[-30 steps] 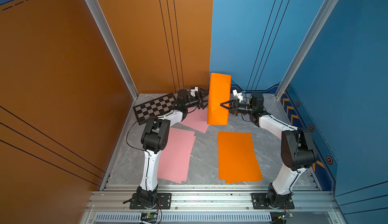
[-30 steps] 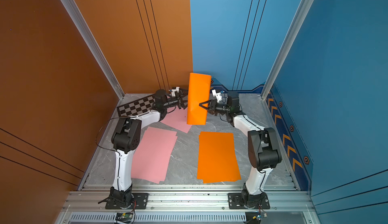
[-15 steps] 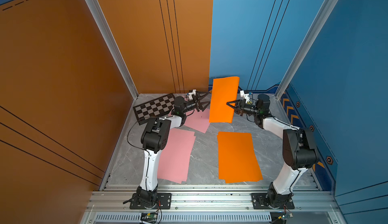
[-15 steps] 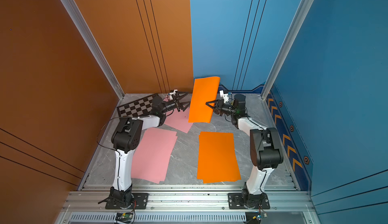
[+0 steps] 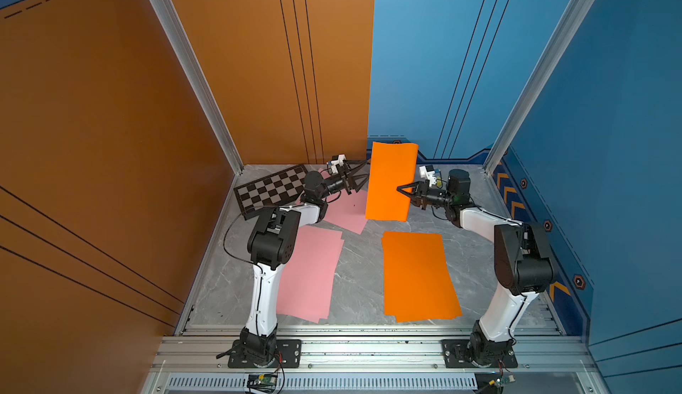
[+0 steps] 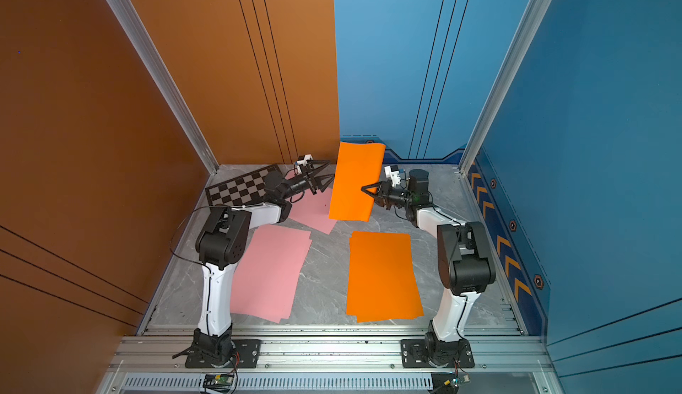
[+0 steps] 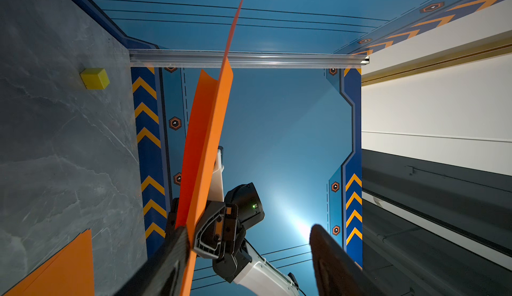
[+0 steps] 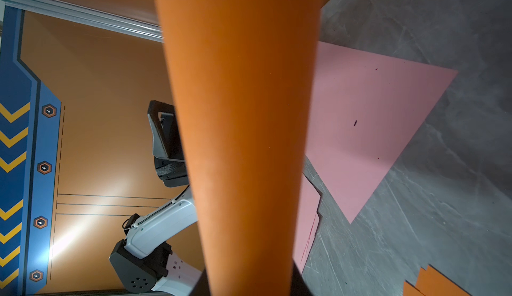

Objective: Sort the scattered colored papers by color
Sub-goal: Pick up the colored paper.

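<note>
While the right gripper [image 5: 404, 193] is pinched shut on one side edge of an orange sheet [image 5: 389, 181], holding it upright in the air over the far middle of the table [image 5: 361, 263], the left gripper [image 5: 363, 175] stands open at the opposite edge. In the left wrist view one finger [image 7: 177, 242] touches the paper and the other is well clear, so nothing is gripped on that side. Change: half a second ago the sheet stood much the same way; now it is slightly lower, with both grippers roughly where they were. Likely a steadying step. Outward: the orange pile [image 5: 419, 274] lies near the right arm and the pink pile [image 5: 313, 274] beside the left arm. One pink sheet [image 5: 347, 211] lies loose, not yet stacked.
</note>
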You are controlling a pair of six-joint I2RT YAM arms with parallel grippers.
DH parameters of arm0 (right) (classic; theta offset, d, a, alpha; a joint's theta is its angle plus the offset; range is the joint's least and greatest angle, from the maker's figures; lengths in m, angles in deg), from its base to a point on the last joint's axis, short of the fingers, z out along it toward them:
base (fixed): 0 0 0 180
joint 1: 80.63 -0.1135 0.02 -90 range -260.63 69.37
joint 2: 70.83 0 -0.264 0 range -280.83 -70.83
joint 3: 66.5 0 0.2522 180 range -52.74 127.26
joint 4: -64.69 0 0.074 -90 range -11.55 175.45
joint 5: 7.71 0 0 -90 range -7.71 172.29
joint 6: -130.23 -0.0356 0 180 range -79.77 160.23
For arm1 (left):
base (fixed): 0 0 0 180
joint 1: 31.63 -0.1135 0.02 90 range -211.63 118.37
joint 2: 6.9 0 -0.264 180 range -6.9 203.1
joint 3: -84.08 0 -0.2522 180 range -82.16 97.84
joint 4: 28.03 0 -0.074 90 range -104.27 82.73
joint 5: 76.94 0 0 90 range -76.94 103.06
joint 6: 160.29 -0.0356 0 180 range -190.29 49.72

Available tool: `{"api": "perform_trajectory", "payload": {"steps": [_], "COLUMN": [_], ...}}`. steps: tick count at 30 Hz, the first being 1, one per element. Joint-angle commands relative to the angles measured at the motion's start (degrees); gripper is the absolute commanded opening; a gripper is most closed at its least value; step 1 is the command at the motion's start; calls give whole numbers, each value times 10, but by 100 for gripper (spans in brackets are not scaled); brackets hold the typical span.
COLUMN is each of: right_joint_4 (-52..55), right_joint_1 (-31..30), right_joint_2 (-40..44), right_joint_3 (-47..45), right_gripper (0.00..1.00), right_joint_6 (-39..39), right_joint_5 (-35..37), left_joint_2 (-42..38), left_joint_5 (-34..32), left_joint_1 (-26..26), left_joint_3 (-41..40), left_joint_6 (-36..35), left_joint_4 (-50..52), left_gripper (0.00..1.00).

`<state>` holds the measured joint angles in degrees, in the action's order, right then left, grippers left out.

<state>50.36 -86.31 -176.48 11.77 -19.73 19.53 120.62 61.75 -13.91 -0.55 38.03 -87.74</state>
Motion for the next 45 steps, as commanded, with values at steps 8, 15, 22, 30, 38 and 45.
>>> {"api": "perform_trajectory", "payload": {"steps": [8, 15, 22, 30, 38, 45], "right_joint_4": [103, 113, 166, 217, 411, 496], "right_joint_1": [-6, -12, -11, -9, 7, 71], "right_joint_2": [25, 29, 44, 45, 56, 124], "right_joint_3": [11, 13, 17, 22, 59, 28], "right_gripper": [24, 25, 25, 34, 93, 100], "right_joint_6": [80, 87, 124, 158, 257, 247], "right_joint_5": [21, 22, 30, 48, 200, 355], "left_joint_2": [-72, -60, -80, -93, -139, -164], "left_joint_5": [34, 35, 22, 14, -49, -141], "left_joint_1": [18, 26, 24, 27, 57, 107], "left_joint_3": [-22, -23, -30, -25, 51, 140], "left_joint_6": [-171, -184, -280, -327, -520, -645], "left_joint_4": [169, 183, 299, 357, 652, 879], "left_gripper": [53, 34, 20, 0, 0, 0]}}
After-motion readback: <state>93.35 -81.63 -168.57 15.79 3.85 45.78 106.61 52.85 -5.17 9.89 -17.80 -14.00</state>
